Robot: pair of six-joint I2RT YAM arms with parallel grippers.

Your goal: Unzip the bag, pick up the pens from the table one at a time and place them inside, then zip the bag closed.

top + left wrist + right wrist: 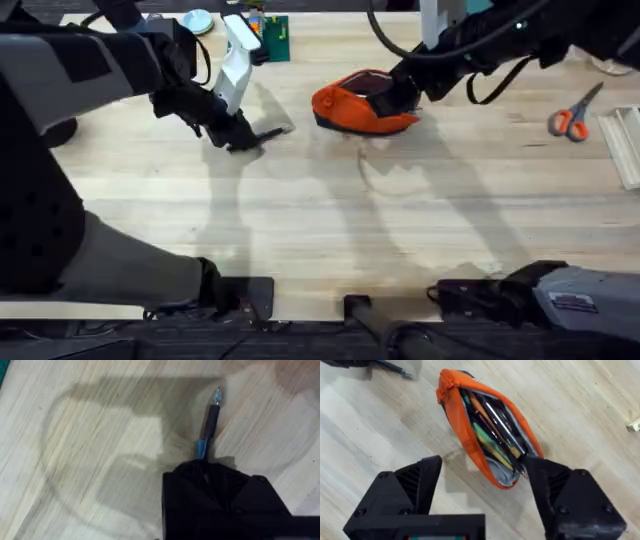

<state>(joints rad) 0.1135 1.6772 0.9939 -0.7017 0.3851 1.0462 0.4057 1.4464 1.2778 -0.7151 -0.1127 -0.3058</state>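
I have the left gripper (245, 138) down on the surface (330, 230), its fingers clamped on a pen (208, 425). In the left wrist view the pen sticks straight out past the fingers, tip forward, with a blue band near the grip. Overhead, its dark line runs off the fingers toward 3 o'clock, lying low against the wood.

The bag (362, 103) sits at about 3 o'clock from that pen, slightly farther back on the surface and well apart from it. It is already unzipped: the right wrist view shows the mouth gaping, with several pens and coloured sticks inside. I cannot tell whether one of the task's pens is among them.

The right gripper (485, 495) is at the bag's right end. Its fingers stand apart, one beside the open rim, the other clear of the fabric. I judge it is hovering open well above the bag, not gripping it.

So the left arm owns the carry. The pen's long axis already points roughly toward the bag, and the bag's long axis runs about 9 to 3 o'clock, so I would expect a lift, a traverse toward 3 o'clock, and a drop along the opening.
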